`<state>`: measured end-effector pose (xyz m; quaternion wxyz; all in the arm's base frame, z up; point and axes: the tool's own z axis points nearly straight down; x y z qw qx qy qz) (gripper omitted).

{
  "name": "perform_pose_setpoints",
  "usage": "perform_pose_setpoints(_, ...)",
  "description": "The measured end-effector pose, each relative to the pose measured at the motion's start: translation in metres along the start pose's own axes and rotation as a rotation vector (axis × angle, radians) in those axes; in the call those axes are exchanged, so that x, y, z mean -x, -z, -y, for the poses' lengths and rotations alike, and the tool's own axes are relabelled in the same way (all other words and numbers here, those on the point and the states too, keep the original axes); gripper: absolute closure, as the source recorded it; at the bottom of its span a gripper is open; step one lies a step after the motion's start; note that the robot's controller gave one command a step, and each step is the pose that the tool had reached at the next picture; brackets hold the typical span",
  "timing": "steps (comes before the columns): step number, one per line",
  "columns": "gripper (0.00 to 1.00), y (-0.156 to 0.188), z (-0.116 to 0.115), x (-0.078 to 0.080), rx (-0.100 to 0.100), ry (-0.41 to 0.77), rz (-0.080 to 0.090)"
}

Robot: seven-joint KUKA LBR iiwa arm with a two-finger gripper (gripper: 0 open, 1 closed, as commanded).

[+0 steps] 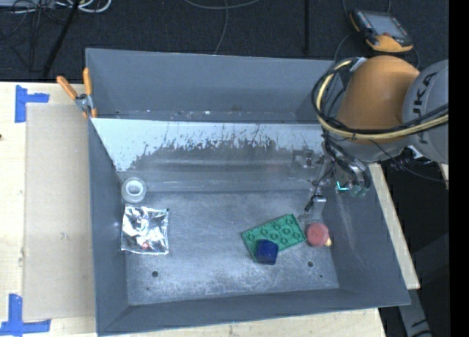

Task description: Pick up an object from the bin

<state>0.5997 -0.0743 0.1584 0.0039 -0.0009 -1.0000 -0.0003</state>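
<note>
My gripper hangs low at the right side of the bin, just above a small pinkish-red ball. The ball lies on the bin floor with a bit of yellow at its right side. Left of the ball lies a flat green studded plate, tilted. A small dark blue block rests against the plate's near edge. Nothing shows in the gripper.
A small clear tape roll stands at the left of the bin floor. A crumpled silver foil packet lies just in front of it. The arm with its orange cover and cables reaches in over the right rim.
</note>
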Motion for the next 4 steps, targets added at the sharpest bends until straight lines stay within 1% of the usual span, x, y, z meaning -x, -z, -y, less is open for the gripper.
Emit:
perform_pose_setpoints(1, 0.0, 0.035, 0.006, 0.006, -0.002, 0.18, 0.012)
perform_pose_setpoints(2, 0.0, -0.094, -0.037, -0.058, 0.002, 0.19, -0.002)
perform_pose_setpoints(3, 1.0, -0.09, -0.036, -0.054, -0.001, 0.192, 0.007)
perform_pose_setpoints(4, 1.0, 0.075, -0.018, -0.052, -0.003, 0.15, 0.017)
